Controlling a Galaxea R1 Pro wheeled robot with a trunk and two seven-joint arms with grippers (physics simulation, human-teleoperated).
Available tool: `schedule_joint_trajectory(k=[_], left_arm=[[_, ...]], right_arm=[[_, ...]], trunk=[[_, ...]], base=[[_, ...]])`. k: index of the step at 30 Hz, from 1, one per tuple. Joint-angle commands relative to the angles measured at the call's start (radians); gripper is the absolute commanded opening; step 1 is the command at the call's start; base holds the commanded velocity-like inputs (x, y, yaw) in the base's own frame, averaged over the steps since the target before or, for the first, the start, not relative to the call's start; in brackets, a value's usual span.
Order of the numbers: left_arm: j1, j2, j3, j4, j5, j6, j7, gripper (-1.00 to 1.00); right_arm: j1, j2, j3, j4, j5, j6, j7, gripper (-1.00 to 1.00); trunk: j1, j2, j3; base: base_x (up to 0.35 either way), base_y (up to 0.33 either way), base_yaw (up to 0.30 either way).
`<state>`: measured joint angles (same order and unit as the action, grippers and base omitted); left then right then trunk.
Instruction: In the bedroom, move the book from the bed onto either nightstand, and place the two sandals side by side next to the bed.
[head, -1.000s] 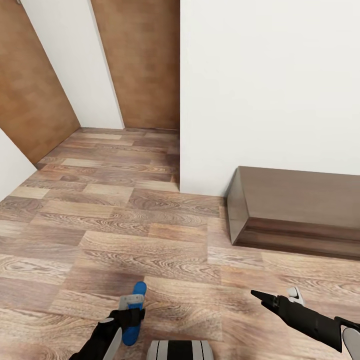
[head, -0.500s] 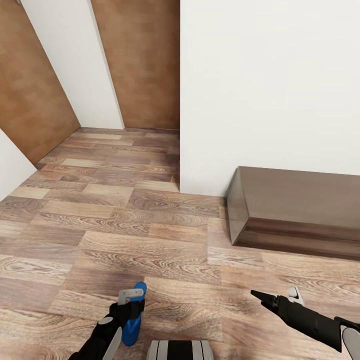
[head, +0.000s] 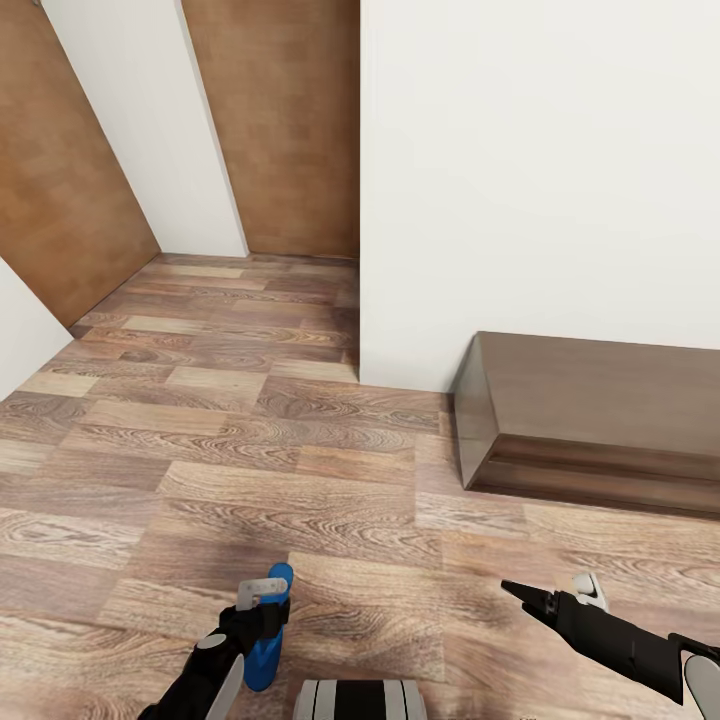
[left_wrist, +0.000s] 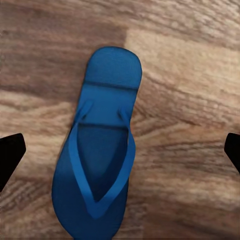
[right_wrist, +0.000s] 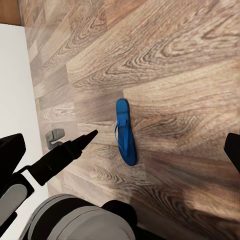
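One bright blue sandal (head: 266, 640) lies flat on the wood-plank floor, strap side up, at the bottom of the head view. My left gripper (head: 262, 606) hovers right over it, open. In the left wrist view the sandal (left_wrist: 102, 150) lies between the two black fingertips (left_wrist: 10, 156), which do not touch it. My right gripper (head: 550, 592) hangs open over bare floor to the right, holding nothing. Its wrist view looks down on the same sandal (right_wrist: 126, 132) beside my left arm (right_wrist: 60, 156). The book and the bed are out of view.
A low dark brown wooden cabinet (head: 590, 420) stands against the white wall (head: 540, 180) and runs off the right edge; I cannot tell whether it is a nightstand. Brown doors (head: 285, 120) close a short passage at the back left. Wood-plank floor (head: 250, 450) spreads ahead.
My left gripper has shifted slightly over the sandal. The sandal and the right arm have stayed where they were.
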<state>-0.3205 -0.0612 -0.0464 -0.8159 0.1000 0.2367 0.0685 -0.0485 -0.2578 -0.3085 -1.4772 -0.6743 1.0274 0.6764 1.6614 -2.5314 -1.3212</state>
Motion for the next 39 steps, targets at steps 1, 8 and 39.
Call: schedule_joint_trajectory(k=[1, 8, 39], left_arm=[[0.0, 0.0, -0.004, -0.002, 0.01, 0.005, 0.007, 1.0], [0.0, 0.0, -0.004, -0.002, 0.01, 0.006, 0.009, 1.0], [0.0, 0.004, -0.003, -0.004, 0.009, 0.006, 0.01, 1.0]], right_arm=[[-0.001, 0.0, -0.001, 0.0, 0.004, 0.005, 0.006, 1.0], [-0.001, 0.0, -0.001, -0.001, 0.004, 0.005, 0.006, 1.0], [-0.001, 0.0, -0.001, -0.001, 0.004, 0.005, 0.006, 1.0]], trunk=[[0.0, -0.001, -0.005], [0.003, -0.002, -0.032], [0.017, -0.009, -0.152]], base=[[0.0, 0.0, 0.0], [0.0, 0.0, 0.0], [0.0, 0.0, 0.0]])
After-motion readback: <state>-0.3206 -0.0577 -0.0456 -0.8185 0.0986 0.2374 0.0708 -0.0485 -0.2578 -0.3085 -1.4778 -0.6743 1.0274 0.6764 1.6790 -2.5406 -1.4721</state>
